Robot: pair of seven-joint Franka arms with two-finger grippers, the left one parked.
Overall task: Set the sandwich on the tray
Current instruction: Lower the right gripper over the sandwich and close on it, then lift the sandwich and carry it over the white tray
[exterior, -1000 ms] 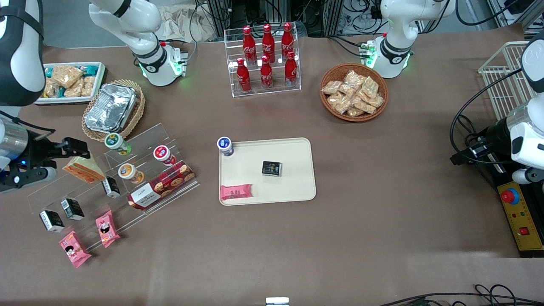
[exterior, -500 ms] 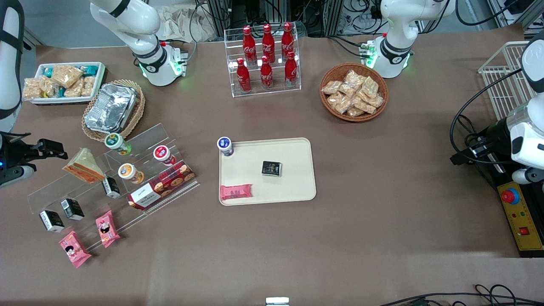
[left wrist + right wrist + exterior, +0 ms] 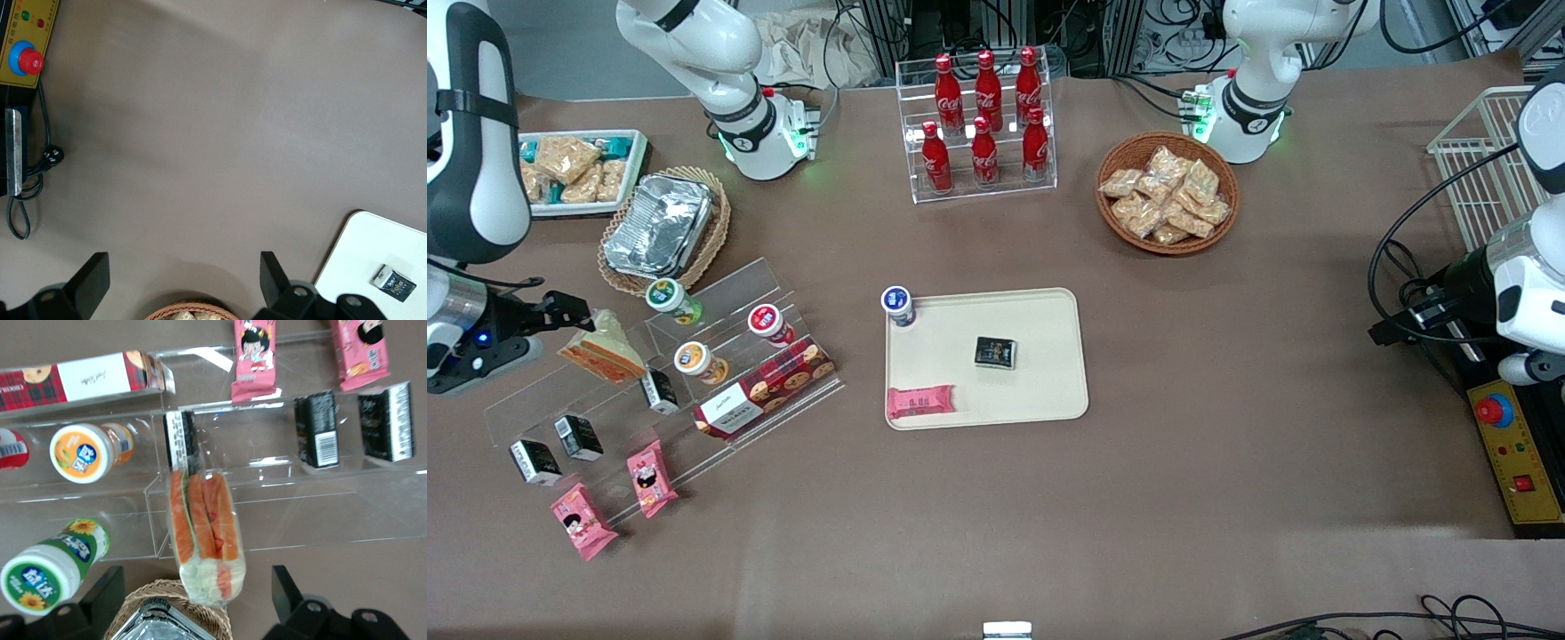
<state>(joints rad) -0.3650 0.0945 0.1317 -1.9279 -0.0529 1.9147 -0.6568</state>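
Observation:
The sandwich, a wrapped wedge with pale bread and orange, green and red layers, lies on the upper step of the clear acrylic shelf toward the working arm's end of the table. My gripper is open, level with the sandwich and just beside its pale end. In the right wrist view the sandwich points between my spread fingers, its rounded end level with the fingertips. The cream tray lies at the table's middle; it also shows in the left wrist view.
The shelf also holds small cups, a cookie box, black packets and pink snack packets. A wicker basket with a foil container stands close by. A cup, black packet and pink bar are on the tray.
My gripper drew back from the sandwich toward the table's end, then came in again to just beside it. The sandwich stays on the shelf.

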